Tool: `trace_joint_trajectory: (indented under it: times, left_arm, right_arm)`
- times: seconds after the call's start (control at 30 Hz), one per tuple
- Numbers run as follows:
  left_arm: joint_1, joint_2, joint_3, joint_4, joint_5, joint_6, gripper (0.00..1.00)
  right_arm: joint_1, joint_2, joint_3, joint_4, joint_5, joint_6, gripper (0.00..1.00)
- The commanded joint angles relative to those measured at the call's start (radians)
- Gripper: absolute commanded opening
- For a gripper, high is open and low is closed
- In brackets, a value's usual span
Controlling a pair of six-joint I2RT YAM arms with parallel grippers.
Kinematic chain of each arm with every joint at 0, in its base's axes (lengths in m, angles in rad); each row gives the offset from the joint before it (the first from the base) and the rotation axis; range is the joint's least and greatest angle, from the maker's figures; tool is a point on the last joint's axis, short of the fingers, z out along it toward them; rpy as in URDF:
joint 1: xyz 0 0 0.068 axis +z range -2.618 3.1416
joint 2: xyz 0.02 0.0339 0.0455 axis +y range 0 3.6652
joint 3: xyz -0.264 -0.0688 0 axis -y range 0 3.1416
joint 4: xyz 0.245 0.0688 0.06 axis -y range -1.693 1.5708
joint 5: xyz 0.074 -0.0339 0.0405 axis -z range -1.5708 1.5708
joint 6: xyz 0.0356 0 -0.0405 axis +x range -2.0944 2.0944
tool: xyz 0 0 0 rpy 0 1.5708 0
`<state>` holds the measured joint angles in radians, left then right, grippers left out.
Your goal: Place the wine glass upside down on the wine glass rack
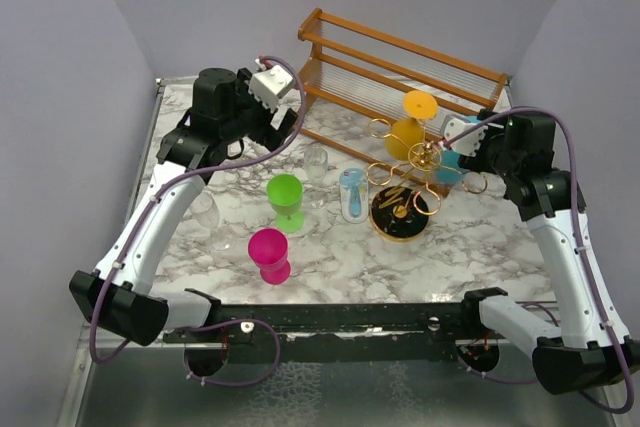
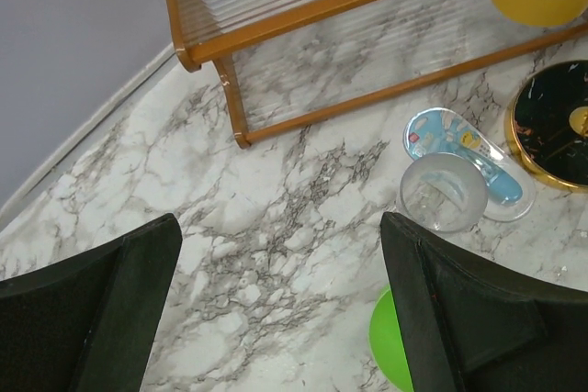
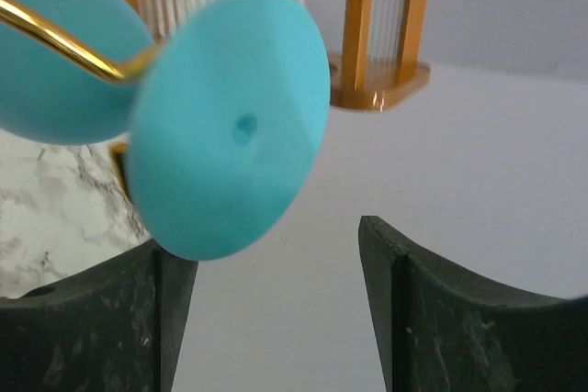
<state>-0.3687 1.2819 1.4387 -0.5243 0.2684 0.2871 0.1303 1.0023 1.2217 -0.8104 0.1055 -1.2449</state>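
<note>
The gold wire wine glass rack (image 1: 405, 169) stands on its round black base (image 1: 402, 214) at centre right. A teal wine glass (image 1: 450, 165) hangs upside down on its right arm. In the right wrist view its round foot (image 3: 230, 126) and bowl (image 3: 50, 71) sit either side of a gold loop arm (image 3: 64, 41). My right gripper (image 3: 276, 250) is open just behind the foot, jaws apart and not closed on it; it also shows from above (image 1: 458, 147). A yellow wine glass (image 1: 408, 133) hangs upside down on the rack too. My left gripper (image 2: 280, 227) hovers open over bare marble.
A brown wooden slatted shelf (image 1: 400, 67) stands at the back. On the marble are a clear wine glass (image 1: 316, 163), a green one (image 1: 285, 197), a pink one (image 1: 268, 252), a clear one standing at left (image 1: 207, 213) and a flat clear case with a blue spoon in it.
</note>
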Motion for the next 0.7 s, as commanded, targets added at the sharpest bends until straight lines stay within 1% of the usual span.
trace_joint_trajectory:
  times: [0.0,0.07,0.2,0.37,0.53,0.67]
  left_arm:
    - [-0.003,0.034,-0.030,0.038,0.027,-0.006,0.92]
    - [-0.003,0.054,-0.036,0.038,0.039,-0.015,0.92]
    - [-0.005,0.100,-0.031,0.042,0.069,-0.066,0.90]
    - [-0.007,0.159,-0.009,0.035,0.090,-0.128,0.87]
    - [-0.014,0.206,0.011,0.024,0.120,-0.168,0.85]
    - [-0.019,0.231,0.027,0.012,0.159,-0.194,0.80]
  right_arm:
    - [0.003,-0.017,-0.048,0.132,0.195,0.026,0.75]
    - [0.003,-0.026,-0.054,0.146,0.210,0.068,0.76]
    - [0.003,-0.056,-0.051,0.171,0.191,0.168,0.76]
    - [0.003,-0.059,-0.013,0.143,0.176,0.298,0.76]
    - [0.003,-0.052,-0.026,0.120,0.202,0.315,0.76]
    - [0.003,-0.050,-0.039,0.122,0.215,0.344,0.76]
